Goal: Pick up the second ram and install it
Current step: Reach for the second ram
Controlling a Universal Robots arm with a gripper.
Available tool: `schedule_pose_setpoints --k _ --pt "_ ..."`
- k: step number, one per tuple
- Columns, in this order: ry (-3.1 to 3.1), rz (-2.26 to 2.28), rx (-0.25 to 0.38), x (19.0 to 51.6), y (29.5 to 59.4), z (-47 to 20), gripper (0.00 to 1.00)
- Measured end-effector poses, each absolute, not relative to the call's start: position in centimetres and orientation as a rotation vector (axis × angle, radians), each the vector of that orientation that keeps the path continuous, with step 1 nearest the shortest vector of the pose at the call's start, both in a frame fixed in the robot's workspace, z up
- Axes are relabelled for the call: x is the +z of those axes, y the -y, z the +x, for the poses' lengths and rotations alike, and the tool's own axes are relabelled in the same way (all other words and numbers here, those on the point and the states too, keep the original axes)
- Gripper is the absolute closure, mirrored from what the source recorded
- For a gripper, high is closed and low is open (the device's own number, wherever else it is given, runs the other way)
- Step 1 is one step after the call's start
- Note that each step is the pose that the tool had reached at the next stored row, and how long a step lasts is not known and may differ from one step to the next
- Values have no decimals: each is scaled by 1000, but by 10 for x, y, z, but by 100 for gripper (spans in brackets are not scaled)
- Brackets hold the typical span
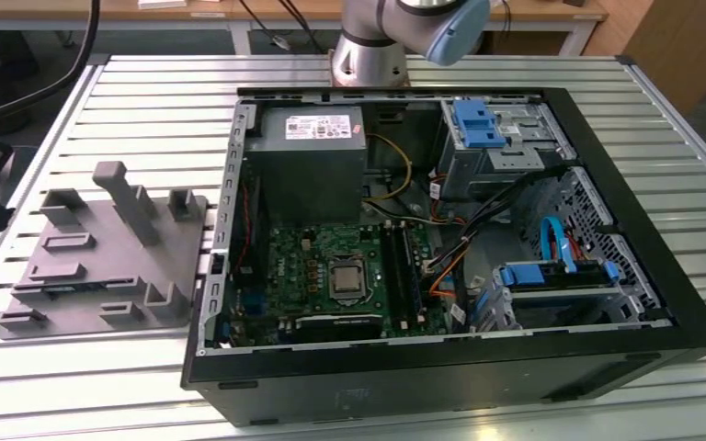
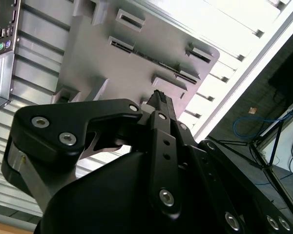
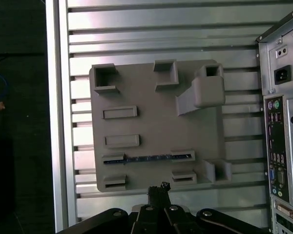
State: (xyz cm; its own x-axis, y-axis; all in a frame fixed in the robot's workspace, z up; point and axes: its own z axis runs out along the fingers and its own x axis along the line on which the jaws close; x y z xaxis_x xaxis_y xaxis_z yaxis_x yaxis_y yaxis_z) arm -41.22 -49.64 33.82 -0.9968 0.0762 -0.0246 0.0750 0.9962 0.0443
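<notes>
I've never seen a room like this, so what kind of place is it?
Probably a robot lab or workshop. A robot arm stands at a ribbed metal table, and on the table sit an opened computer and a grey slotted tray.

The tray (image 3: 151, 131) is matt plastic, the table (image 3: 161, 29) shiny metal.

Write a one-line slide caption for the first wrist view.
Gripper near grey tray; second ram sits in a tray slot.

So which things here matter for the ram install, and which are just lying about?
Job: second ram, lying in the grey tray; memory sockets on the green board; end effector near the tray.
Just there: power supply, blue drive brackets, cables, slatted table.
</notes>
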Motion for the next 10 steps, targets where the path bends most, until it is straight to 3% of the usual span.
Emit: schedule_pose_setpoints --k 10 --pt "-3112 118 68 333 505 -412 90"
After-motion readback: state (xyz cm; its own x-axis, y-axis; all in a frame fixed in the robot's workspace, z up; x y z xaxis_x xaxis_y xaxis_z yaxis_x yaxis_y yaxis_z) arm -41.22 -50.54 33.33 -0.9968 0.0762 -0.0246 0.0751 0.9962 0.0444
